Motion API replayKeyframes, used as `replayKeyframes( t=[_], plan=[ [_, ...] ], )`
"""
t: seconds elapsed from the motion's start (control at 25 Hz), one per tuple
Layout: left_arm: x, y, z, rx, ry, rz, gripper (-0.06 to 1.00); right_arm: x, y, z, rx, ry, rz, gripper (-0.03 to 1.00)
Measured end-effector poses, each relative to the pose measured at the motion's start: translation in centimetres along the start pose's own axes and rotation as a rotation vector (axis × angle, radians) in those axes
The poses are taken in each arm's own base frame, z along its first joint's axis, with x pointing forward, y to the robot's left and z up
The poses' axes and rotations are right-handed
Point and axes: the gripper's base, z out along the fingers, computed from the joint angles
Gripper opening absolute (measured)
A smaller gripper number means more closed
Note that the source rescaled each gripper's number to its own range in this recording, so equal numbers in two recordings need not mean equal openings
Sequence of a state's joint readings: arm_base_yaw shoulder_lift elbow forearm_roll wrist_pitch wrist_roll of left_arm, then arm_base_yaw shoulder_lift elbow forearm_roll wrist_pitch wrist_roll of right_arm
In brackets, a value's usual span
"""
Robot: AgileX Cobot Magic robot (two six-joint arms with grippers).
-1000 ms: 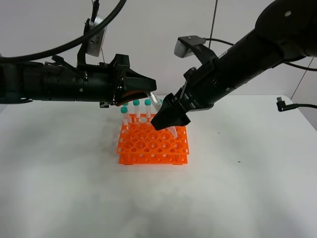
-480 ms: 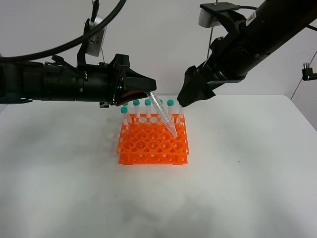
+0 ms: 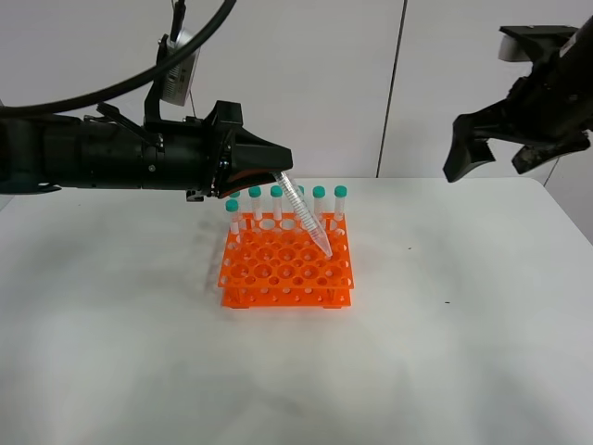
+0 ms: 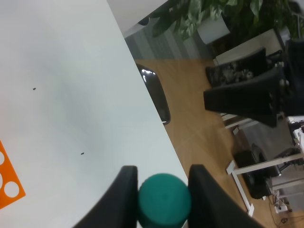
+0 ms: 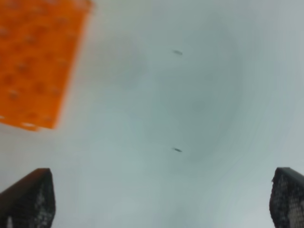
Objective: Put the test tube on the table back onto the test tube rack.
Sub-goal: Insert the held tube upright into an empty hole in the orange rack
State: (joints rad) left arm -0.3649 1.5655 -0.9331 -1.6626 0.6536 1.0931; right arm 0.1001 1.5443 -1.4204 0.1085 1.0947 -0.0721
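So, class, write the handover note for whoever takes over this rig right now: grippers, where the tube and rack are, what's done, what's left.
Left gripper: shut on the test tube near its teal cap. The tube is tilted, tip down at the test tube rack.
Right gripper: open, empty, raised off to the right.
Rack: on the table, with capped tubes along its back row.
Done: tube is off the table and at the rack.
Left: bring it upright, lower it into a free hole, release. Cannot tell if the tip has entered a hole.
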Motion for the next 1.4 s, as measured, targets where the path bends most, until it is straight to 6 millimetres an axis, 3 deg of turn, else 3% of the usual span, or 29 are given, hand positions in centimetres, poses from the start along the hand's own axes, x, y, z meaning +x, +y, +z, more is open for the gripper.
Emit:
replayKeyframes(
  t=[0.24,0.4,0.56,0.8,1.04,1.2,1.4],
  plan=[
    [0.0,0.0,0.0,0.000,0.000,0.000,0.00,1.2,-3.9,-0.5,0.061,0.097,0.106,1.00],
    [0.0,0.0,0.0,0.000,0.000,0.000,0.00,2.2,-3.9,-0.5,0.058,0.122,0.109,1.00],
    [0.0,0.0,0.0,0.001,0.000,0.000,0.00,4.5,-3.5,-1.0,0.050,0.143,0.089,1.00],
    [0.0,0.0,0.0,0.002,0.001,0.000,0.00,10.5,-2.3,-3.3,0.047,0.132,0.077,1.00],
    [0.0,0.0,0.0,0.003,0.001,0.000,0.00,18.3,-0.9,-4.9,0.051,0.081,0.069,1.00],
    [0.0,0.0,0.0,0.003,0.001,0.000,0.00,22.9,-0.2,-5.1,0.066,-0.070,0.059,1.00],
    [0.0,0.0,0.0,0.003,0.001,0.000,0.00,27.0,0.5,-5.3,0.076,-0.283,0.045,1.00]
  ],
)
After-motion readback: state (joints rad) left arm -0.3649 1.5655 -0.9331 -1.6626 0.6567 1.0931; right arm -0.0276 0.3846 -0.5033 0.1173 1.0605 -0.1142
